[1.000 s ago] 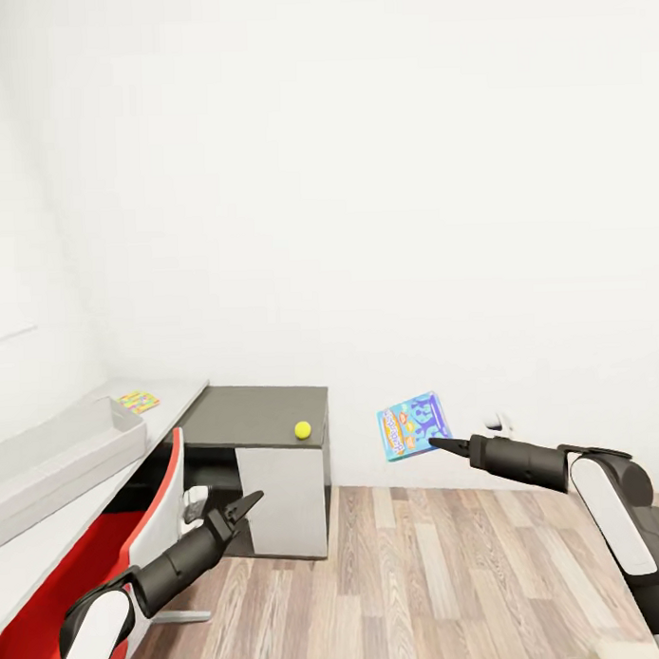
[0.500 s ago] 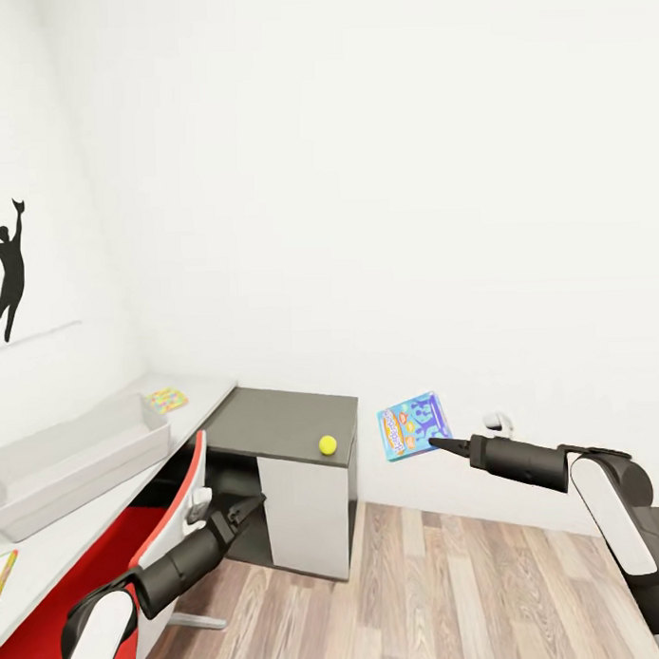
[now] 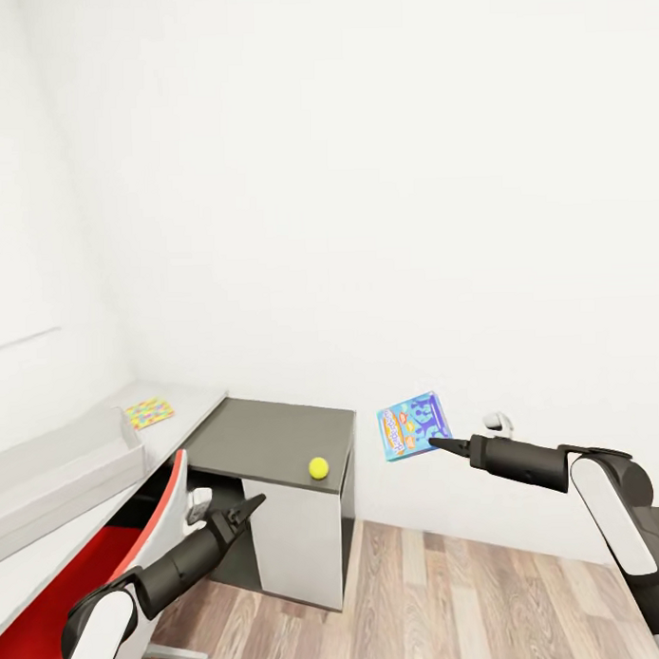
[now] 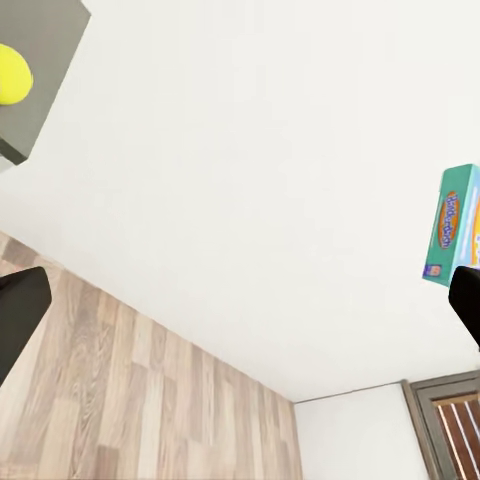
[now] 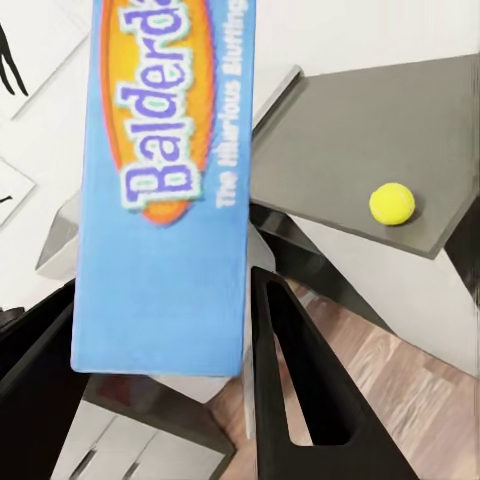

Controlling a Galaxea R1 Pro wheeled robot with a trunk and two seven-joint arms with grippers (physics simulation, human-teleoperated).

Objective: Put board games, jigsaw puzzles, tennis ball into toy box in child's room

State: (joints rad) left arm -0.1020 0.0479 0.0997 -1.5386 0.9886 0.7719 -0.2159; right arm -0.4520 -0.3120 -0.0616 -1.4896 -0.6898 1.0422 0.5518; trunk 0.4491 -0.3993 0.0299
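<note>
A: What is seen from the head view?
B: A blue board game point(image 3: 415, 426) is gripped at its lower corner by the right gripper point(image 3: 436, 445), held up before the white wall. The left gripper point(image 3: 248, 508) is seen low, near a red chair point(image 3: 155, 511); whether it is parted or closed cannot be told there. A tennis ball point(image 3: 318, 468) lies on the dark grey desk point(image 3: 267, 434). On the pale table point(image 3: 185, 399) a colourful puzzle point(image 3: 148, 411) is set beside the grey toy box point(image 3: 68, 472).

A: And the left wrist view?
B: The left fingers point(image 4: 20, 315) are spread wide, nothing between them.

A: The right wrist view?
B: The "Balderdash" box point(image 5: 165, 190) is clamped between the fingers point(image 5: 300, 400).
</note>
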